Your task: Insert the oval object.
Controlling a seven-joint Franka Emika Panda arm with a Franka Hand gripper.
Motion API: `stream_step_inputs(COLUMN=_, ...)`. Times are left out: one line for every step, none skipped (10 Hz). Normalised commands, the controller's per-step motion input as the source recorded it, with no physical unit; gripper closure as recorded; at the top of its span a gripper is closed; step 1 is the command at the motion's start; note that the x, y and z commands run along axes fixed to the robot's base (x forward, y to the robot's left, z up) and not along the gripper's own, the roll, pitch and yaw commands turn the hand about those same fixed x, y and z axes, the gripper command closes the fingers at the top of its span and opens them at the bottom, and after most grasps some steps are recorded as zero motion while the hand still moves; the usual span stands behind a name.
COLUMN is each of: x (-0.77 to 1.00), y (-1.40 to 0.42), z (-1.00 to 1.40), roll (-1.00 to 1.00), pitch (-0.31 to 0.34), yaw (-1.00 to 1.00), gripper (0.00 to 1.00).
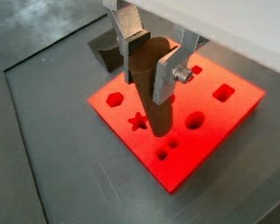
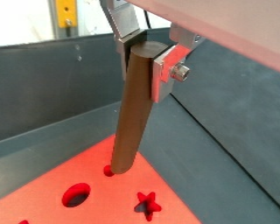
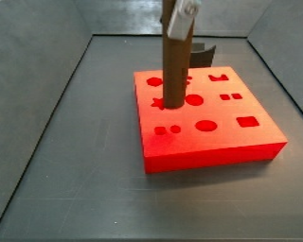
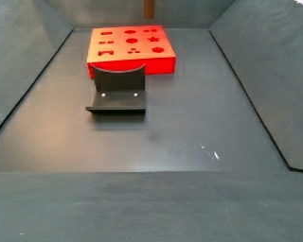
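Tool [image 1: 153,59] holds oval object [image 1: 152,83] upright over red block [image 1: 224,114]

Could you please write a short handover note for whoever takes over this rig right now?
Gripper: shut on the oval object, holding it upright by its upper end above the red block.
Oval object: a side view shows its lower end at the block's top face, near the star hole; a wrist view puts the tip by a small hole. It has not entered any hole.
Fixture: on the floor beside the block.
Done: peg picked up and brought over.
Left: seat it in the oval hole, then release.
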Motion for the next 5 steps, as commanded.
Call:
stream_step_inputs(x=0.53, y=-0.13, z=-0.22, roll=0.12, pitch=0.206, yaw=-0.31, gripper=1.00)
stream_step_inputs(x=0.78, y=-0.11, z=-0.01, roll=0.03, pitch=0.039, yaw=-0.27, gripper=1.00)
stream_step_inputs(x=0.83, y=-0.07, z=0.00, roll=0.00, pitch=0.000, yaw=-0.29, gripper=1.00)
stream_step_inputs(x=0.83, y=0.00, z=0.00, roll=0.00, pitch=0.000, yaw=-0.33, gripper=1.00)
stream_step_inputs(x=0.83, y=0.00, z=0.00, roll=0.00, pitch=0.000, yaw=-0.34, gripper=1.00)
